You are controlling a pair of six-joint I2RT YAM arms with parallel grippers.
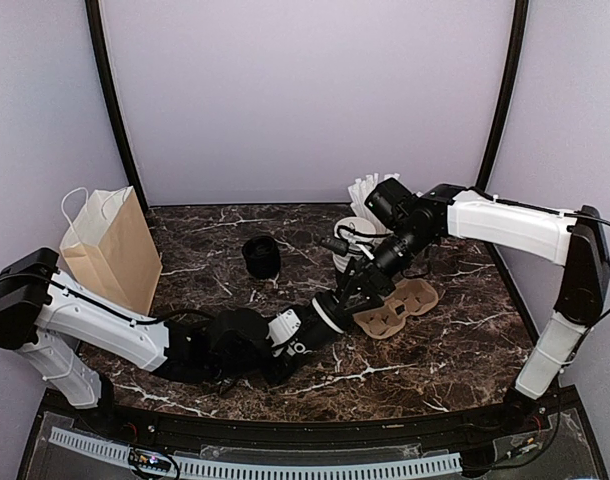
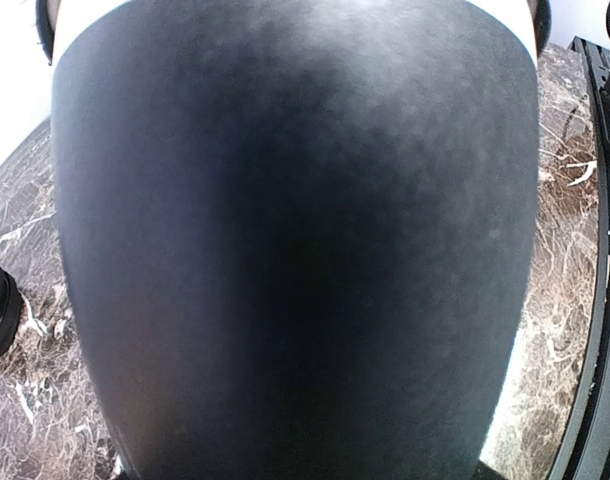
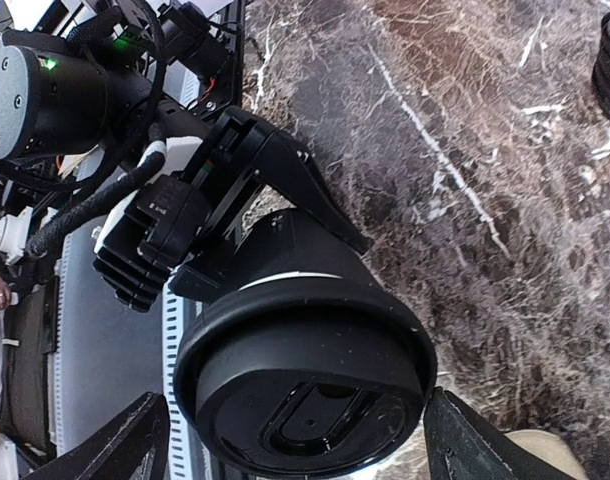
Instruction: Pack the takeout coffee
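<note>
The takeout coffee (image 3: 305,370) is a black paper cup with a black plastic lid, held off the table and tilted, lid toward the right wrist camera. My left gripper (image 1: 337,306) is shut on the cup's body, and the cup's black wall (image 2: 285,250) fills the left wrist view, hiding the fingers. My right gripper (image 3: 300,435) is open around the lid. One fingertip (image 3: 135,440) stands clear on the left and the other (image 3: 470,445) sits close beside the rim. In the top view the right gripper (image 1: 367,279) meets the left one mid-table.
A brown cardboard cup carrier (image 1: 397,305) lies just right of the grippers. A white cup of straws (image 1: 360,225) stands behind them. A dark round stack (image 1: 260,257) sits at centre left and a brown paper bag (image 1: 110,250) at far left.
</note>
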